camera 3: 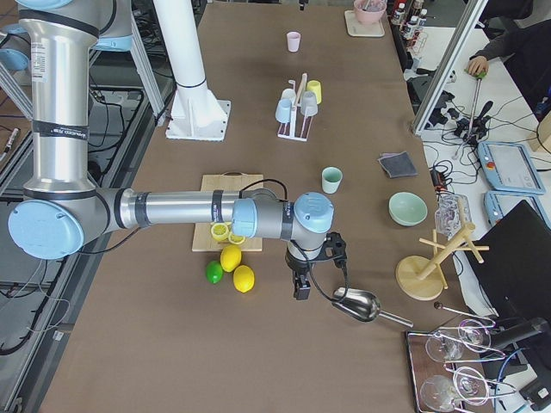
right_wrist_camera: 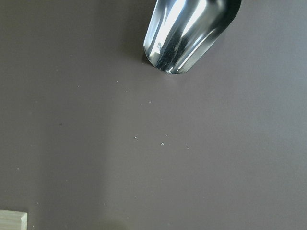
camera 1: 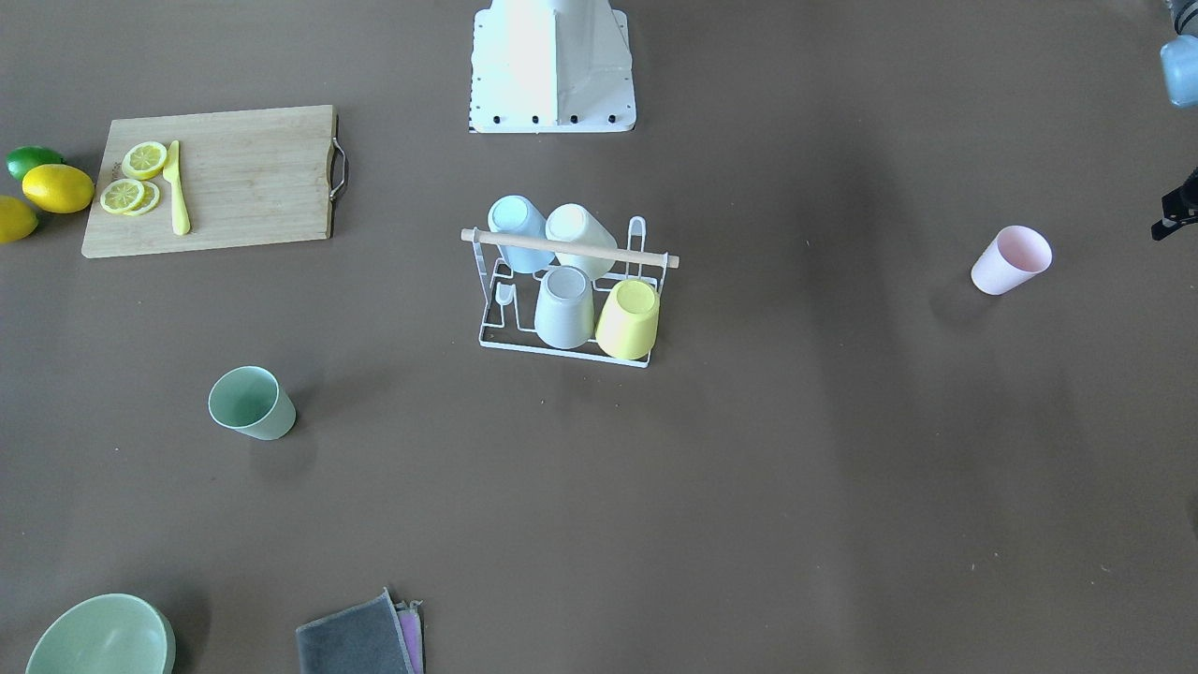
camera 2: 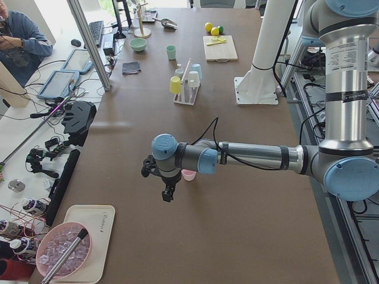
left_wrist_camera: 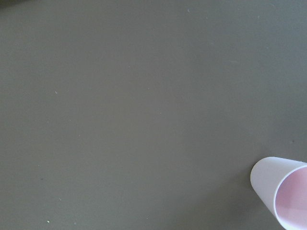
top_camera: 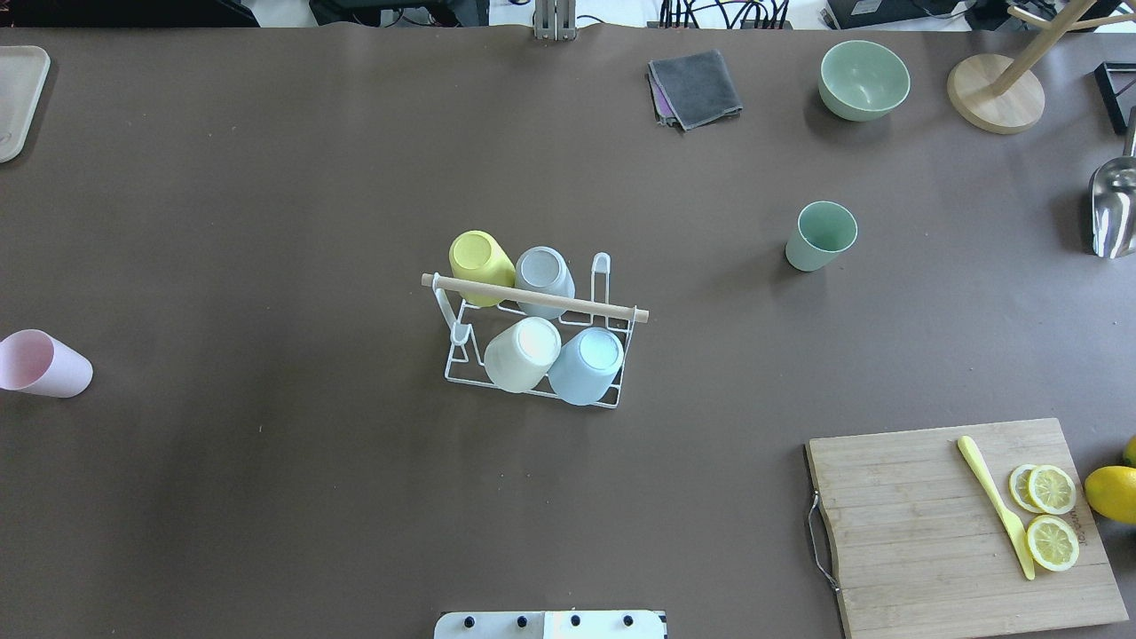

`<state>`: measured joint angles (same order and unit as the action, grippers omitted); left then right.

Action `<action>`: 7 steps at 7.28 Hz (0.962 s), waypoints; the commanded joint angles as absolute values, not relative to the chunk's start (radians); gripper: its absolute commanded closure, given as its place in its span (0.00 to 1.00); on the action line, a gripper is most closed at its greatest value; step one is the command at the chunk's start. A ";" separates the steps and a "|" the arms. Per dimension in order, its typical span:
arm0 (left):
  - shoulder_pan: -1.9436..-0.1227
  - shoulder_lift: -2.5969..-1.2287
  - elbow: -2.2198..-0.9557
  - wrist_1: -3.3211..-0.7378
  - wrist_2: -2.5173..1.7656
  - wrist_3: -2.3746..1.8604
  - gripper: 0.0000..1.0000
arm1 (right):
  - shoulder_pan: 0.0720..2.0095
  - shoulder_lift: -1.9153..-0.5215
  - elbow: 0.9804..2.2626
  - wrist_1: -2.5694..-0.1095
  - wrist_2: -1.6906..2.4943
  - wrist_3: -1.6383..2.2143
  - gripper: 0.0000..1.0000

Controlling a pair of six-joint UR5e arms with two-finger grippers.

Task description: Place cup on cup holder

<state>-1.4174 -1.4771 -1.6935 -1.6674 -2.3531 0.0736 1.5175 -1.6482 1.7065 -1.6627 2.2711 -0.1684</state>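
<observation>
Near the left end of the tabletop point(top_camera: 266, 497), the left jaws hang pointing down from the left arm point(camera 2: 249, 157), above the brown surface and just beside the pink cup point(camera 1: 1011, 259). We cannot tell how far apart they stand, since only the left side view and a sliver at the edge of the front view show them. At the opposite end the right jaws, carried by the right arm point(camera 3: 172, 209), also point down, near the metal scoop point(camera 3: 357, 303) and the whole lemons point(camera 3: 231, 258); we cannot tell their spacing either. The pink cup stands upright, mouth up, and fills the lower right corner of the left wrist view. We find a second loose cup, the green cup point(top_camera: 821, 235), upright and apart from the cup holder point(top_camera: 457, 351) on the robot's right. The cup holder stands at the tabletop's centre, with its wooden rod point(top_camera: 532, 297) across the top. Four cups sit inverted on its prongs: the yellow cup point(top_camera: 479, 262) and grey cup point(top_camera: 543, 277) in the far row, and the cream cup point(top_camera: 522, 353) and blue cup point(top_camera: 587, 362) in the near row. Two prongs stand bare at opposite corners. Farther out lie the green bowl point(top_camera: 863, 80), the grey cloth point(top_camera: 697, 87) and the cutting board point(top_camera: 905, 532).
</observation>
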 commanded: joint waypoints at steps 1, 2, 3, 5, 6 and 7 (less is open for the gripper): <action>-1.417 -1.477 -1.694 -1.667 -2.353 0.074 0.01 | 1.525 -1.649 1.709 -1.663 2.272 -0.169 0.00; -1.417 -1.477 -1.694 -1.667 -2.353 0.074 0.01 | 1.525 -1.648 1.710 -1.663 2.272 -0.169 0.00; -1.417 -1.477 -1.694 -1.667 -2.353 0.074 0.01 | 1.525 -1.649 1.710 -1.663 2.272 -0.169 0.00; -1.417 -1.483 -1.692 -1.667 -2.352 0.074 0.01 | 1.525 -1.651 1.710 -1.663 2.272 -0.169 0.00; -1.417 -1.492 -1.687 -1.667 -2.353 0.074 0.01 | 1.525 -1.651 1.712 -1.663 2.272 -0.169 0.00; -1.417 -1.499 -1.683 -1.667 -2.352 0.072 0.01 | 1.525 -1.652 1.713 -1.663 2.270 -0.169 0.00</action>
